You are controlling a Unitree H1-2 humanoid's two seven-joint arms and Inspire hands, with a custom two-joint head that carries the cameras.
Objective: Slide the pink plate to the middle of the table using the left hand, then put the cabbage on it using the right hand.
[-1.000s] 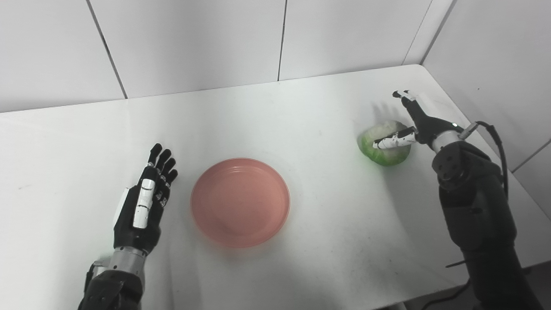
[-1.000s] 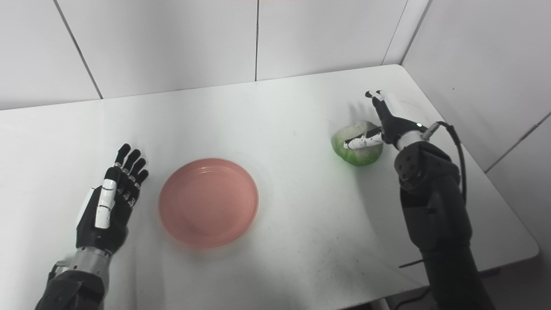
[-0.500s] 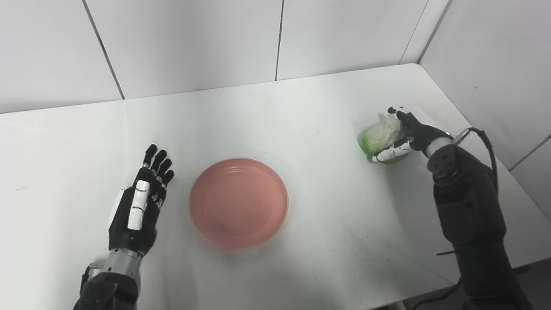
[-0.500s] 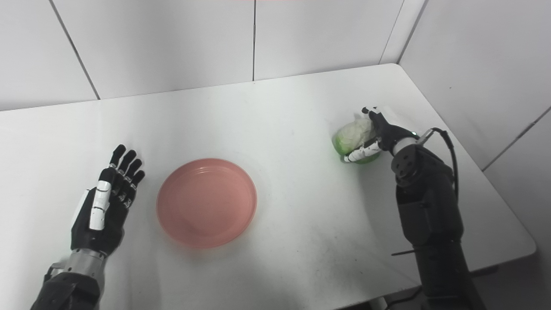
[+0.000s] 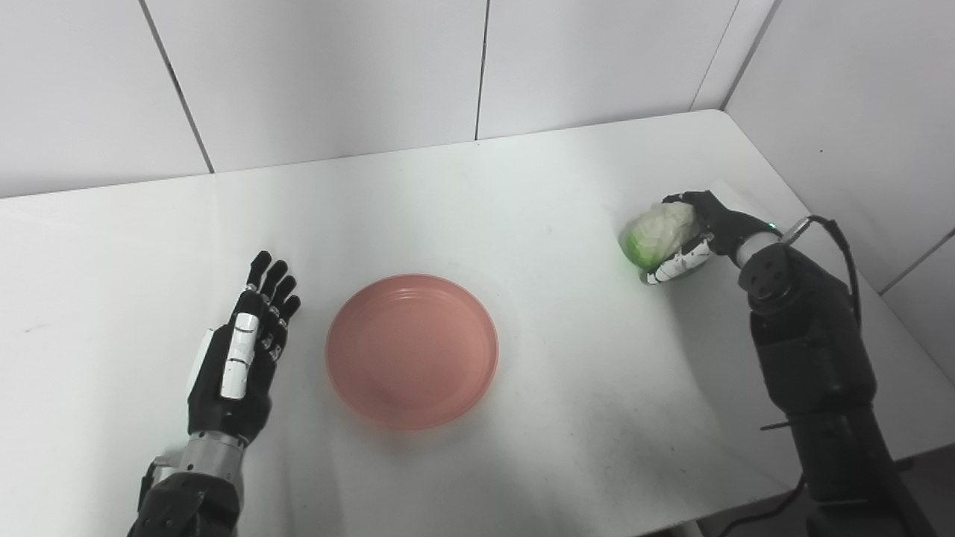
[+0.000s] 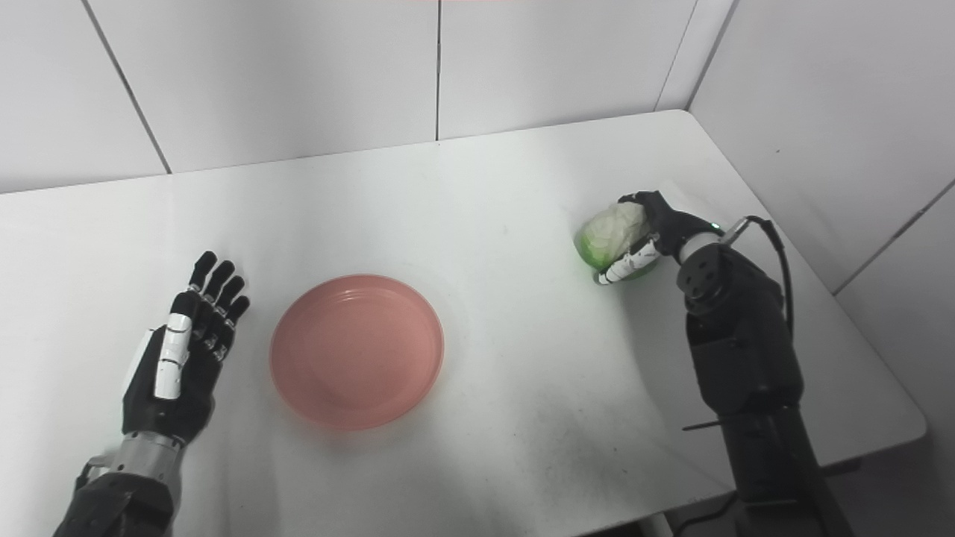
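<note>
The pink plate [image 5: 412, 350] lies empty near the middle of the white table [image 5: 477, 194]. My left hand [image 5: 240, 365] is held open above the table just left of the plate, not touching it. At the right side, the pale green cabbage [image 5: 655, 233] is wrapped by my right hand [image 5: 701, 235], fingers over its far side and thumb under its near side. The cabbage looks tilted, and I cannot tell if it is off the table.
White tiled walls stand behind the table and along its right side. The table's right edge and front right corner [image 6: 914, 425] lie close to my right arm. A black cable [image 5: 839, 239] loops off the right wrist.
My right hand went from spread above the cabbage to closed around it, and the cabbage tipped. The left hand stayed beside the plate. The camera shifted a little.
</note>
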